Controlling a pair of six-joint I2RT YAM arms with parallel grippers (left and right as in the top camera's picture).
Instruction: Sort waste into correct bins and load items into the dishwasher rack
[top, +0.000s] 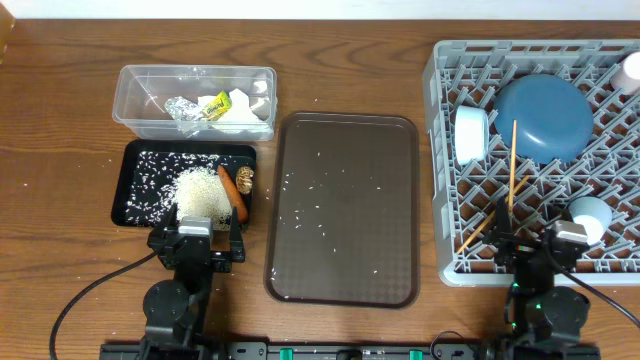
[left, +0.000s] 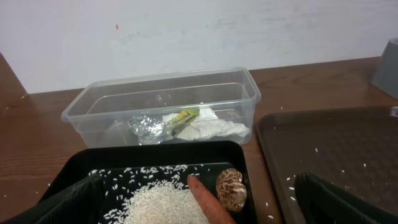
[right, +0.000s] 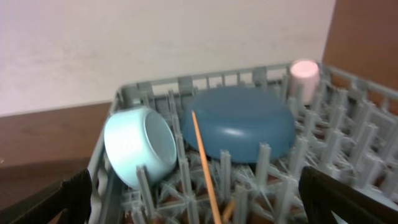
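Wooden tabletop (top: 60, 120) is filling the overhead view, with the clear tub (top: 130, 85) at the far left, the black tray (top: 135, 150) just nearer the arms, a brown serving tray (top: 345, 130) in the middle and the grey rack (top: 445, 230) on the right. The left gripper (top: 197, 240) is hovering at the black tray's near edge and the right gripper (top: 545, 245) at the rack's near edge, each gaping wide and carrying nothing. A scatter of grains (top: 290, 182) is lying on the serving tray, to the right of the left gripper, the nearer arm for any last clearing. From the left wrist, the carrot (left: 208, 202) is lying dead ahead between the spread fingers, its long axis running away from the gripper, with the brown lump (left: 231, 188) touching its right side and the rice (left: 155, 205) heaped on its left. Beyond, the foil ball (left: 146, 129), wrapper (left: 181, 117) and napkin (left: 208, 129) are resting in the tub. The right wrist view is blurred, but the white bowl (right: 140, 149) seems to be leaning on its side beside the blue dish (right: 239, 124), the chopsticks (right: 205, 168) are pointing away from the gripper, and the pink cup (right: 305, 74) is standing at the far corner.
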